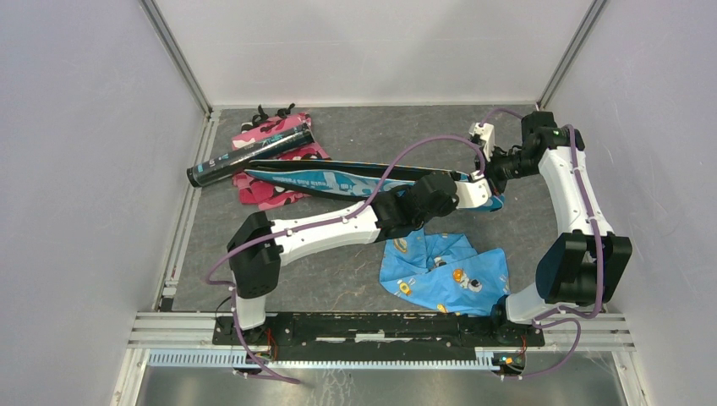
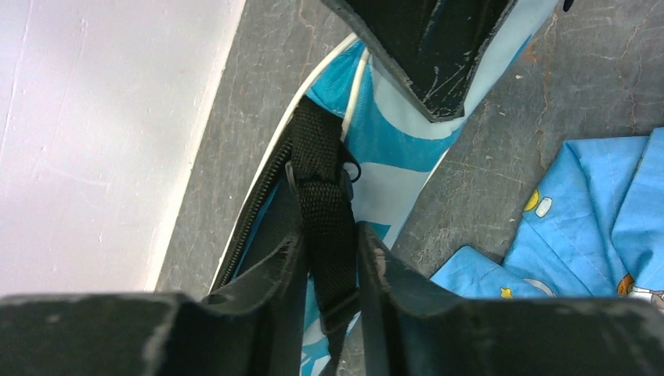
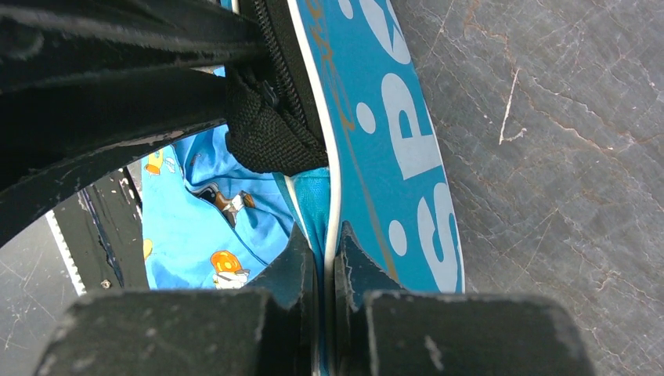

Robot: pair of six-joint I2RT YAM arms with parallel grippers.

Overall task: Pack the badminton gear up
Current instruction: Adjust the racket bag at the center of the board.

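The blue "SPORT" racquet cover (image 1: 338, 180) is held up over the middle of the table, its narrow end to the right. At that end my left gripper (image 1: 475, 193) is shut on the cover's black webbing strap (image 2: 327, 196), which fills the gap between its fingers (image 2: 282, 274). My right gripper (image 3: 329, 235) is shut on the cover's white-piped edge (image 3: 335, 188), right beside the strap and the zip (image 3: 283, 55). The black cylindrical tube (image 1: 249, 156) lies at the back left, resting over the pink bag.
A pink camouflage fabric bag (image 1: 275, 193) sits at the back left under the tube and the cover's wide end. A blue cartoon-print cloth (image 1: 444, 271) lies crumpled in front of the cover, near the right arm's base. White walls close in the table.
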